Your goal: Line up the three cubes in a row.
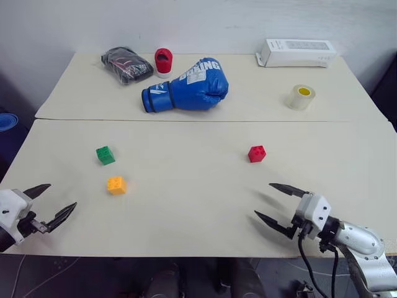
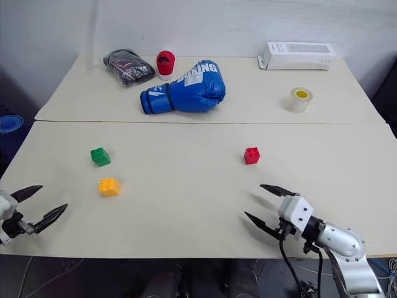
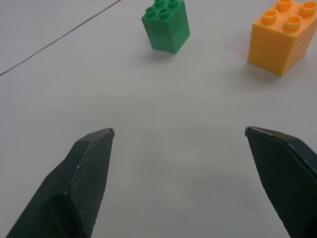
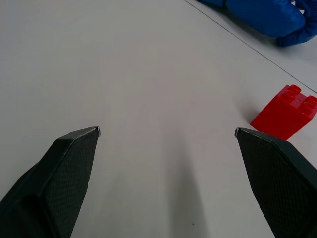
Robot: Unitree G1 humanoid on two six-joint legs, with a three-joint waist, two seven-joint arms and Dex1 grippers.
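Observation:
Three small studded cubes lie apart on the near table. The green cube (image 1: 105, 154) sits at the left, with the yellow-orange cube (image 1: 116, 185) just in front of it. The red cube (image 1: 257, 153) rests alone toward the right. My left gripper (image 1: 57, 202) hovers open at the table's near left corner, short of the yellow-orange cube (image 3: 281, 40) and the green cube (image 3: 166, 26). My right gripper (image 1: 273, 202) stands open near the front right, nothing between its fingers, with the red cube (image 4: 286, 112) ahead of it.
On the far table lie a blue boxing glove (image 1: 186, 87), a black bag (image 1: 127, 64), a red cap-like cylinder (image 1: 163, 62), a clear tape roll (image 1: 301, 97) and a white box (image 1: 296, 52). A seam (image 1: 205, 120) separates the two tables.

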